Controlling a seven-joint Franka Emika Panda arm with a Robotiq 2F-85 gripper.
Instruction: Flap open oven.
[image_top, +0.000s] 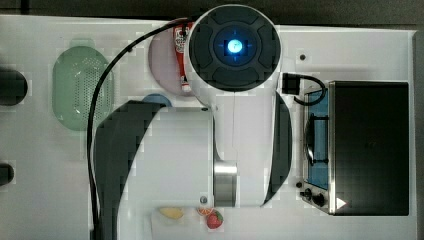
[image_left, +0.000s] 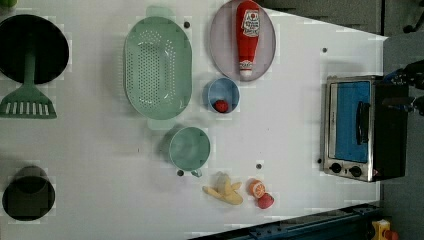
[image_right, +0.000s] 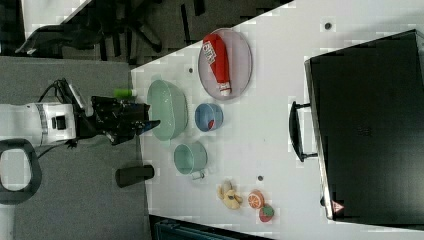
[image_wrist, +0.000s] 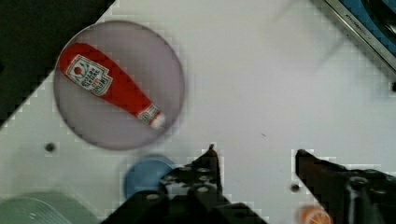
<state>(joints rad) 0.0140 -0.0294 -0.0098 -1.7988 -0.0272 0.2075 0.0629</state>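
Observation:
The oven (image_top: 370, 147) stands at the top view's right, black top up, its blue glass door (image_top: 318, 142) and bar handle (image_top: 310, 140) facing the arm. The door lies flush in the silver frame (image_left: 327, 125), with two black knobs (image_left: 345, 169) at one end. In the right view the oven (image_right: 370, 130) shows its handle (image_right: 295, 132) sticking out toward the table's middle. My gripper (image_wrist: 257, 156) is open with nothing between its fingers and hangs high over the table, apart from the oven (image_wrist: 369, 23). In the right view the gripper (image_right: 149, 124) is far from the handle.
A ketchup bottle (image_left: 247, 37) lies on a pale plate (image_left: 220, 45). A green colander (image_left: 157, 67), a blue bowl (image_left: 222, 95), a green cup (image_left: 189, 147), a banana (image_left: 225, 190), an orange slice (image_left: 256, 187) and a strawberry (image_left: 265, 201) are spread over the white table. My arm (image_top: 235, 100) covers the top view's middle.

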